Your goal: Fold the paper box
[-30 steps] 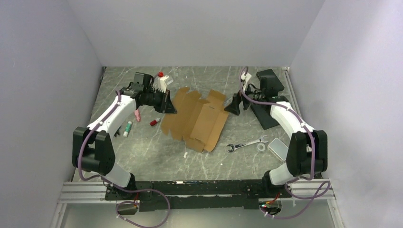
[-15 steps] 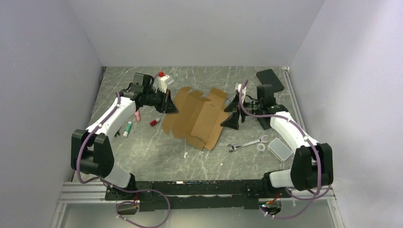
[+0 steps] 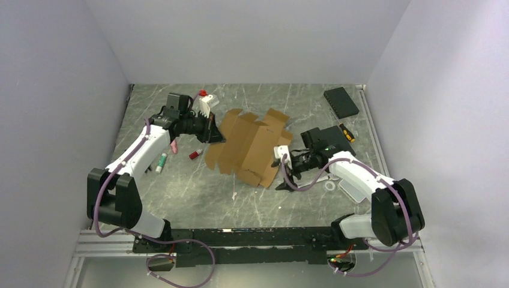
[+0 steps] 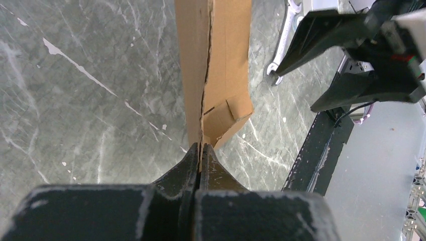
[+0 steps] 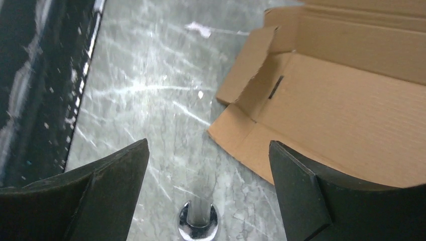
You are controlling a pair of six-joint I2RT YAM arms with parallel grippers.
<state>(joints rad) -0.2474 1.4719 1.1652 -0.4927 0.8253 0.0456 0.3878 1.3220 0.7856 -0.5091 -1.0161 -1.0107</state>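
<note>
Overhead view of a grey marbled table (image 3: 198, 198) with two robot arms reaching in from the near edge. Shows the paper box (image 3: 249, 147) near the middle of the table, between the arms, as an open brown cardboard sheet, left side lifted well off the table, with a side panel and end flaps bent up steeply along the creases. Shows the left gripper (image 3: 213, 135) clamped tight on the sheet's left edge, with the cardboard pinched thin between both fingers in the wrist view. Probably held this way to anchor the sheet and lift that side off the table while the other arm works. Shows the right gripper (image 5: 208, 143) spread wide and empty, low over the table just beside the sheet's near right corner, touching no cardboard. Likely lined up to catch a flap there. Judged an early step: a long side panel and an end flap standing, but no flap tucked. As for containers: nothing inside the paper box, not yet a box at all. Also a small clear plastic case (image 3: 354, 191) beside the right arm, contents impossible to tell. Elsewhere: a wrench (image 5: 198, 226) on the table between the right gripper's fingers in its wrist view, a black flat pad (image 3: 341, 101) at the far right corner, a white bottle with a red cap (image 3: 205, 103) behind the left gripper, and a few small tubes (image 3: 161, 162) on the left.
</note>
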